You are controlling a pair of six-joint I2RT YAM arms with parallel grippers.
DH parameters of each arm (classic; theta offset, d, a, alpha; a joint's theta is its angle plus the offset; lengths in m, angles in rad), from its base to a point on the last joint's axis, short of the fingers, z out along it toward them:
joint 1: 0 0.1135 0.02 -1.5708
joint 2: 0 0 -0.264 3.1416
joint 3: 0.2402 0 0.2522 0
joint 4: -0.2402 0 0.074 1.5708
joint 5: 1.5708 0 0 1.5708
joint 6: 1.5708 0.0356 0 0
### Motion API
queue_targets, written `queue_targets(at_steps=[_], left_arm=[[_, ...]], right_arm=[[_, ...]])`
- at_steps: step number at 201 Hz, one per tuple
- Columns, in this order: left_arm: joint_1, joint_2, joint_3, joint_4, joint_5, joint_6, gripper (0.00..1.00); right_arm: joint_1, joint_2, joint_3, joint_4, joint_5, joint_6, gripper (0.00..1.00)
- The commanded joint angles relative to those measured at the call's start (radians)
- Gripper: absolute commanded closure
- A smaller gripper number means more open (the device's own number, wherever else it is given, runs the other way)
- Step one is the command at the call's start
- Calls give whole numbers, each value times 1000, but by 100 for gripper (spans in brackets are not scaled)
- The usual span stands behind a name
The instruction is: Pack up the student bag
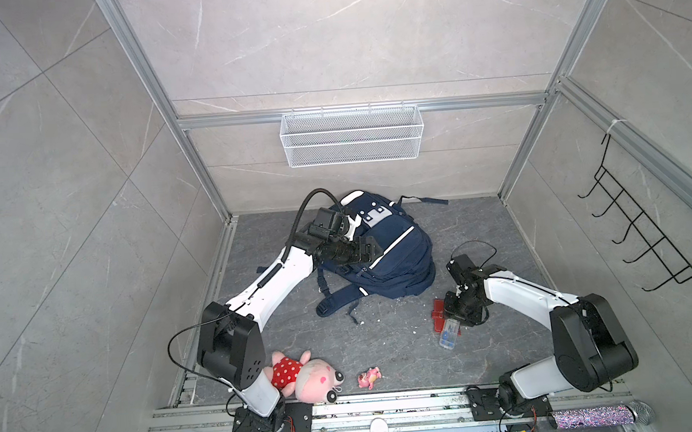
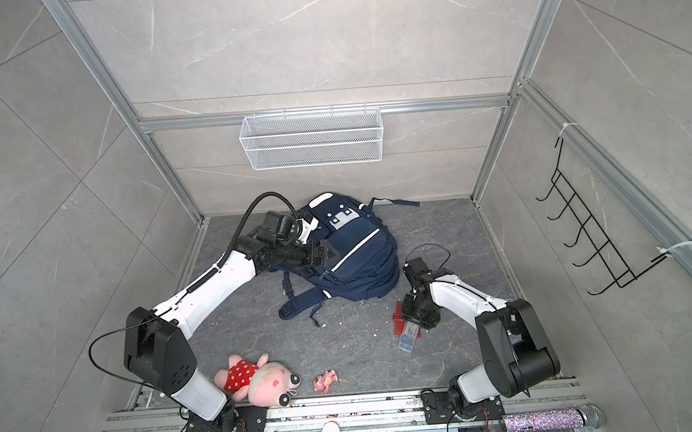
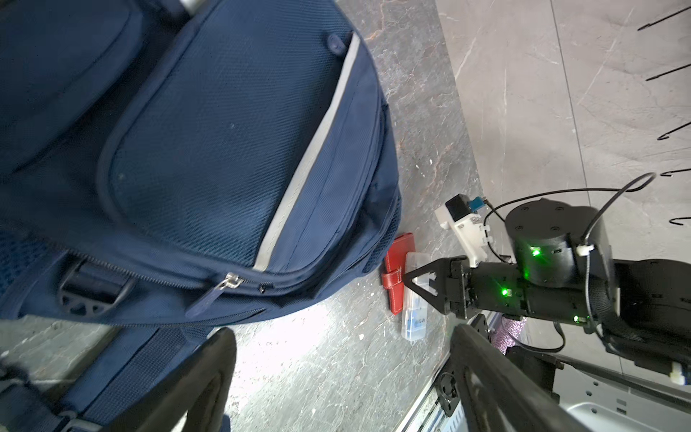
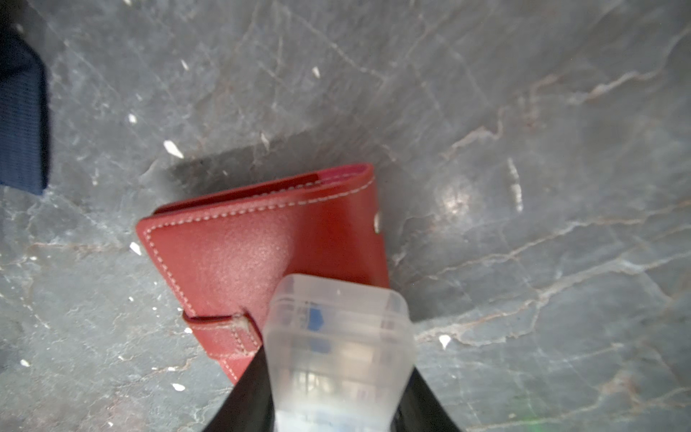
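Backpack first: the large navy-blue fabric backpack [image 1: 397,259] lies flat toward the back of the dark marbled worktop [image 1: 387,347]. My left hand [image 1: 374,250] sits over its front pocket with 2 fingers spread wide. My right hand [image 4: 338,359] pinches a small clear plastic case [image 1: 448,337] by both sides; the case touches a flat red leather wallet [image 4: 261,243].

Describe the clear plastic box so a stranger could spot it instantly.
Start at the navy backpack, then look below and right of it in both top views, under the right hand. The clear plastic box lies partly over a red wallet. It alone is see-through, with blue contents.
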Motion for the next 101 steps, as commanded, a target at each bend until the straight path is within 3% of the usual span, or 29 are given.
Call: queue_targets(at_steps=[1,49,78,101], left_arm=[[-54,79,137,-104,-67,102,10],[-123,352,469,-378,-281,200,18],[-179,448,566,-406,-360,265,28],[-201,499,609,-402,-426,292,30]], right_arm=[[15,-45,16,34,22,-27,80],[21,-118,63,9,12,-69,89],[21,-119,83,-12,-6,-62,91],[20,-127,115,-56,0,-83,92]])
